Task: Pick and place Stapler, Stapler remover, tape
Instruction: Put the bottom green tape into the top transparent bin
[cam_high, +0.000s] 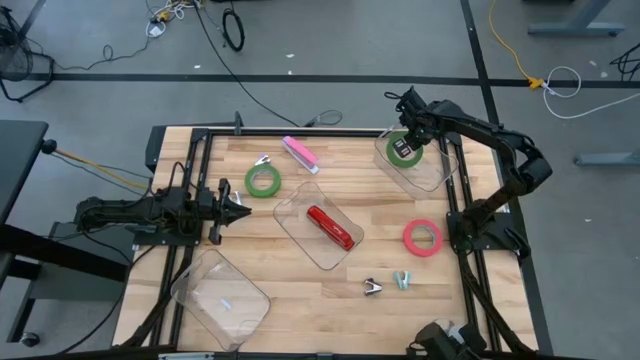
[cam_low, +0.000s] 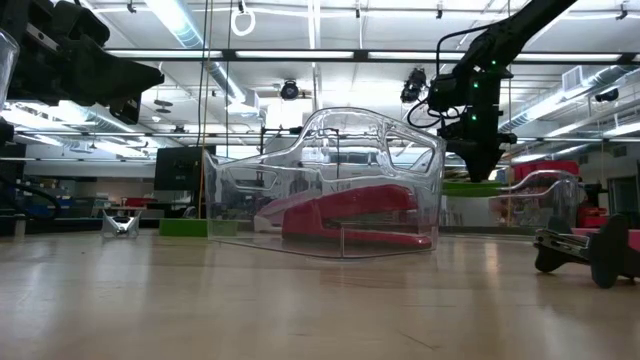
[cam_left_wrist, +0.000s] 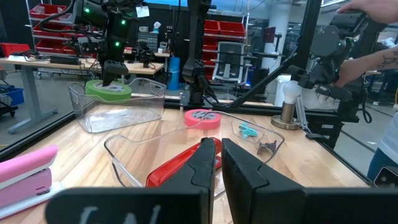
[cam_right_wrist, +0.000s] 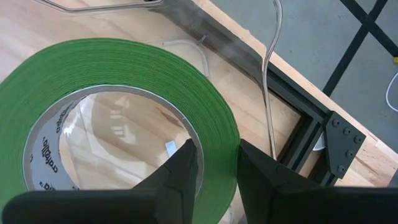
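A pale wooden table (cam_high: 300, 300) with a dark frame stands on a grey floor strewn with cables. The room behind it holds ceiling strip lights, red storage bins and a person's arm (cam_left_wrist: 379, 59) at the far side.

On the table sit three clear plastic trays. The middle tray (cam_high: 292, 212) holds a red stapler (cam_high: 331, 227). The empty tray (cam_high: 220, 296) lies near the front left corner. A pink stapler (cam_high: 300, 153) lies near the back edge. A green tape ring (cam_high: 263, 181) lies flat left of the middle tray, with a small metal clip (cam_high: 263, 160) just behind it. A red-pink tape ring (cam_high: 423, 237) lies flat on the right side. Two small staple removers, one silver (cam_high: 373, 287) and one teal (cam_high: 402, 279), lie near the front edge.

The right gripper (cam_right_wrist: 214, 158) pinches the rim of a second green tape ring (cam_right_wrist: 124, 68), one finger inside the ring and one outside. It holds the ring over the back-right tray (cam_high: 432, 172). The right arm reaches from its base on the right, elbow bent, across to the back of the table.

The left gripper (cam_high: 238, 206) has its fingers (cam_left_wrist: 205, 162) close together, a thin gap between them, holding nothing. The left arm lies low and stretched along the table's left side, pointing toward the middle tray.
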